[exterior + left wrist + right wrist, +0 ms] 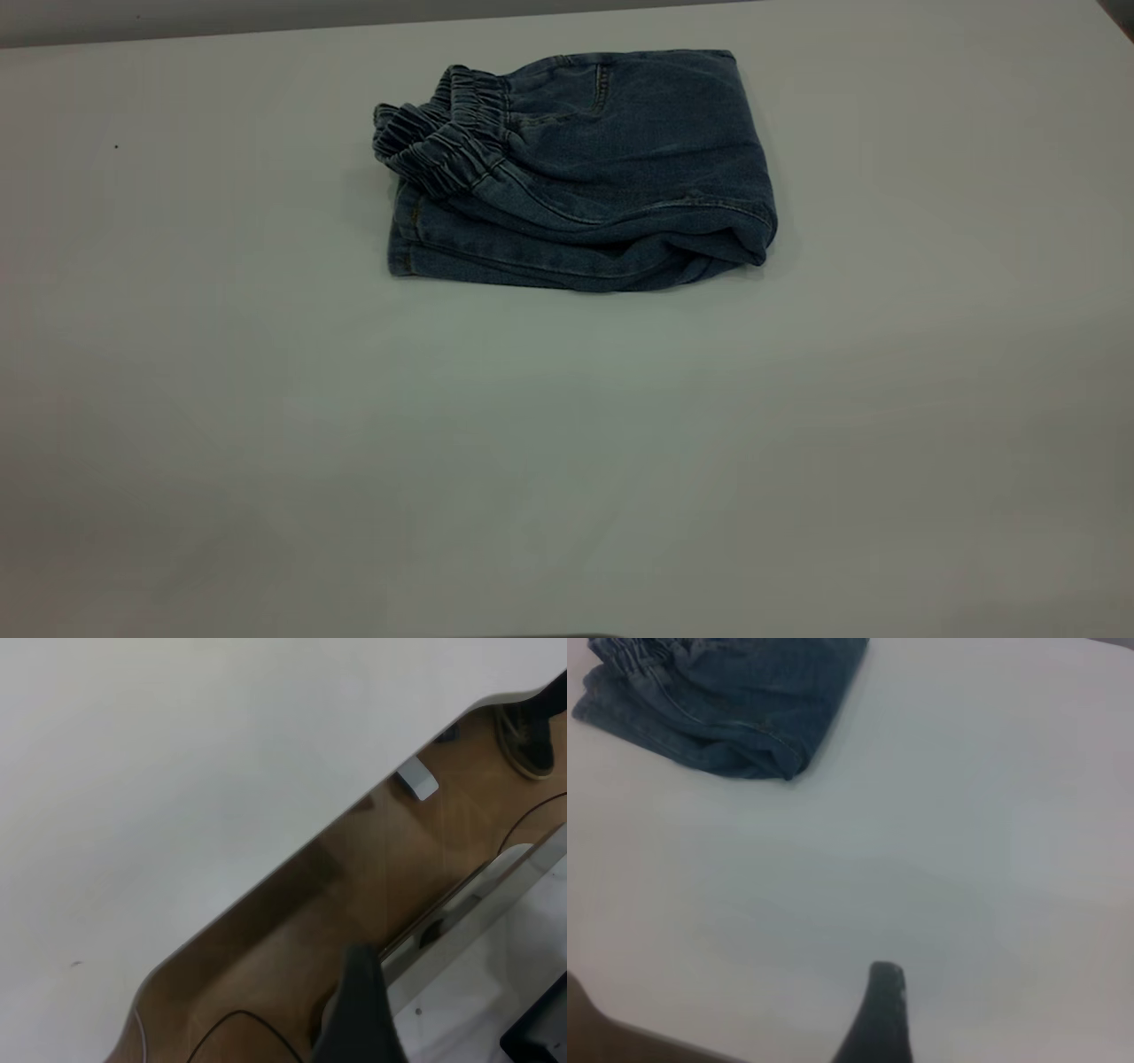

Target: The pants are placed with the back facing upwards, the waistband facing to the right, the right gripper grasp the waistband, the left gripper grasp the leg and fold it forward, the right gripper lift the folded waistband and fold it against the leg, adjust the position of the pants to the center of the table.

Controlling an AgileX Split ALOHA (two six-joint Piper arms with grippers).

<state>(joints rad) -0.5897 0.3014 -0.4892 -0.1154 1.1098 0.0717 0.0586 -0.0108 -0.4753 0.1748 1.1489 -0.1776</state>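
The pants (pixel 602 168) lie folded into a compact blue denim bundle on the far middle of the table (pixel 567 443). The puckered waistband (pixel 443 142) rests on top at the bundle's left end, and a back pocket seam shows beside it. The printed leg is hidden inside the fold. Neither gripper shows in the exterior view. My right gripper (pixel 966 992) hovers open over bare table, well away from the pants (pixel 726 700), with one dark finger (pixel 877 1010) showing. My left gripper (pixel 443 992) is open by the table's edge, holding nothing.
In the left wrist view the table edge (pixel 292 859) runs diagonally, with brown floor (pixel 292 939), cables and a metal frame rail (pixel 478 895) beyond it. A broad stretch of bare tabletop lies in front of the pants.
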